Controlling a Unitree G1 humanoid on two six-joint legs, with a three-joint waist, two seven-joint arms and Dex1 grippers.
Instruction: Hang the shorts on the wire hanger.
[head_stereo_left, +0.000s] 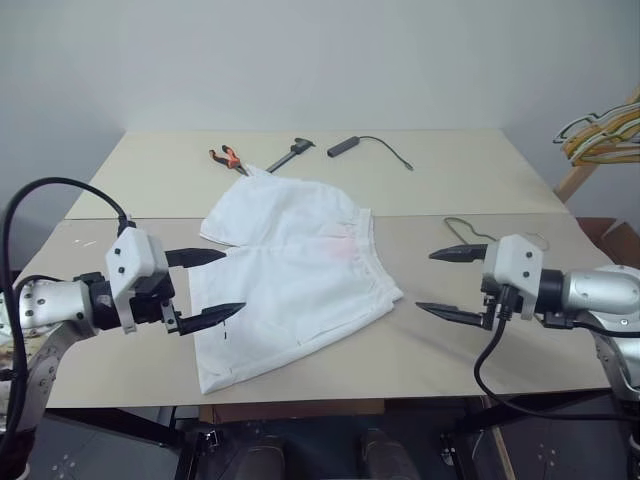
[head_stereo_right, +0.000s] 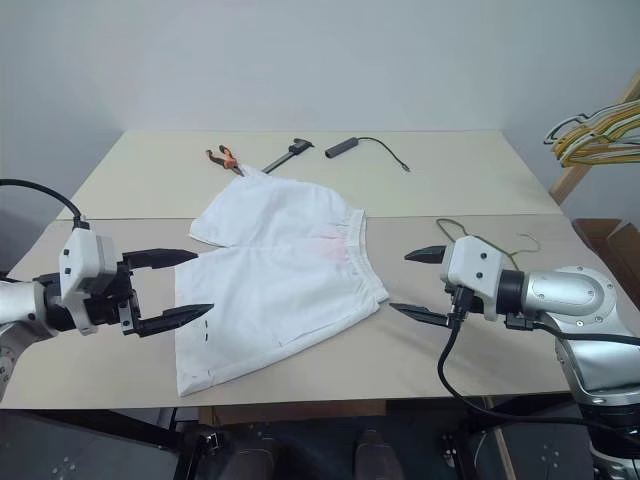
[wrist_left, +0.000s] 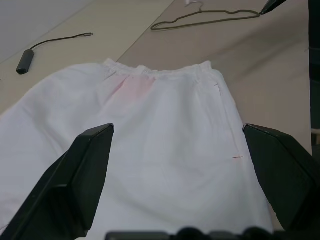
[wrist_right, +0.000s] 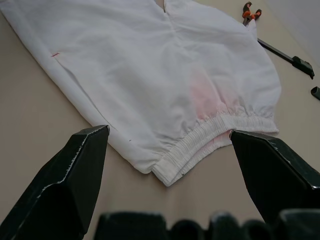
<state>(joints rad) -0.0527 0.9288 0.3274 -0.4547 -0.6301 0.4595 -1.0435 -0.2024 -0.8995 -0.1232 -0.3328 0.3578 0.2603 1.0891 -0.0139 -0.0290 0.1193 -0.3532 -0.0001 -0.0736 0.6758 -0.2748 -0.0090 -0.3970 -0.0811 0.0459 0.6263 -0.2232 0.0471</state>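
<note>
The white shorts (head_stereo_left: 290, 270) lie flat in the middle of the table (head_stereo_left: 450, 170), with the gathered waistband toward my right and a faint pink tint near it. The thin olive-grey wire hanger (wrist_left: 210, 20) lies flat on the table just beyond the waistband, partly behind my right gripper. My left gripper (head_stereo_left: 234, 282) hovers open over the shorts' leg hem, nothing between its fingers. My right gripper (head_stereo_left: 425, 281) is open too, apart from the cloth, a short way off the waistband and pointing at it.
At the table's far side lie orange-handled pliers (head_stereo_left: 228, 158), a long black tool (head_stereo_left: 290, 153) and a black device with a cable (head_stereo_left: 345, 147). A bunch of yellow, green and grey hangers (head_stereo_left: 605, 135) hangs off the table at the far right.
</note>
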